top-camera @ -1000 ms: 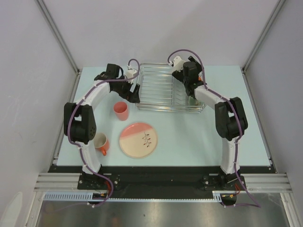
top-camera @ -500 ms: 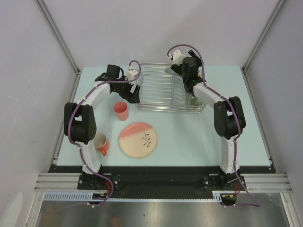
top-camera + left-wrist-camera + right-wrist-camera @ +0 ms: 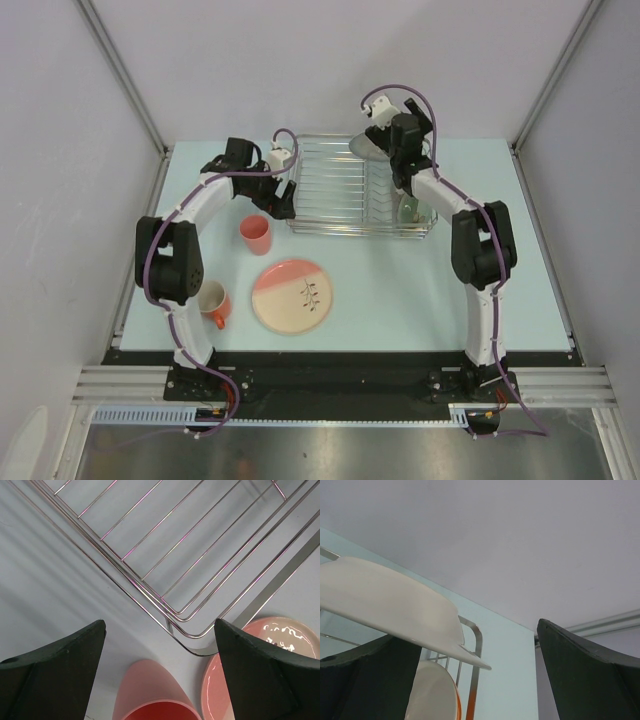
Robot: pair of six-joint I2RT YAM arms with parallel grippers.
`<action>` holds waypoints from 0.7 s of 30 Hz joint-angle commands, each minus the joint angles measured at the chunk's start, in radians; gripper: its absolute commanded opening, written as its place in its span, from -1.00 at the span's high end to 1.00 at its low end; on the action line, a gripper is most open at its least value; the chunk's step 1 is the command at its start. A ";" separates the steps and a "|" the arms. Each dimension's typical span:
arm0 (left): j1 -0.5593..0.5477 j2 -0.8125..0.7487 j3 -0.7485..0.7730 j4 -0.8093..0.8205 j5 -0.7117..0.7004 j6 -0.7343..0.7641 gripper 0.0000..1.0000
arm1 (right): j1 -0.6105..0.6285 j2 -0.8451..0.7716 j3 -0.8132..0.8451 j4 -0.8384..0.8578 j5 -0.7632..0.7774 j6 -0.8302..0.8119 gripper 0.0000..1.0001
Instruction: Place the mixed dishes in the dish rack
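Silvery wire dish rack (image 3: 340, 190): right claw (image 3: 470, 630) spread beside a white plate (image 3: 390, 600). Left claw (image 3: 159, 625) spread near the salmon-pink tumbler (image 3: 150, 692).

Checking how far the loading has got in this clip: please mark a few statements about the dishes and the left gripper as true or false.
1. The salmon-pink tumbler stands on the pale table, outside the silvery wire dish rack. True.
2. The pink-and-cream plate with a leaf sprig stands in one of the rack's slots. False: it lies flat on the table, in front of the rack.
3. The left gripper is shut on the tumbler. False: it is open and empty, at the rack's near left corner.
4. The orange mug with a white inside sits on the table, close beside the left arm. True.
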 commanded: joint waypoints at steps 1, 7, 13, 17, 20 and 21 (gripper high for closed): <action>-0.007 -0.002 -0.034 -0.071 -0.028 0.051 -0.90 | -0.020 -0.007 0.069 0.078 -0.017 0.040 -0.99; -0.007 -0.005 -0.036 -0.072 -0.025 0.048 -0.90 | 0.002 -0.012 0.014 0.080 0.003 0.022 -0.99; -0.007 -0.006 -0.034 -0.071 -0.028 0.044 -0.90 | 0.049 -0.038 -0.048 0.129 0.052 0.008 -0.99; -0.007 -0.017 -0.027 -0.071 -0.025 0.042 -0.90 | 0.072 -0.073 -0.095 0.146 0.124 0.009 -0.99; -0.007 -0.029 -0.022 -0.072 -0.025 0.042 -0.91 | 0.084 -0.122 -0.143 0.147 0.148 0.014 -1.00; -0.007 -0.033 -0.020 -0.074 -0.025 0.044 -0.91 | 0.087 -0.133 -0.166 0.147 0.158 0.016 -1.00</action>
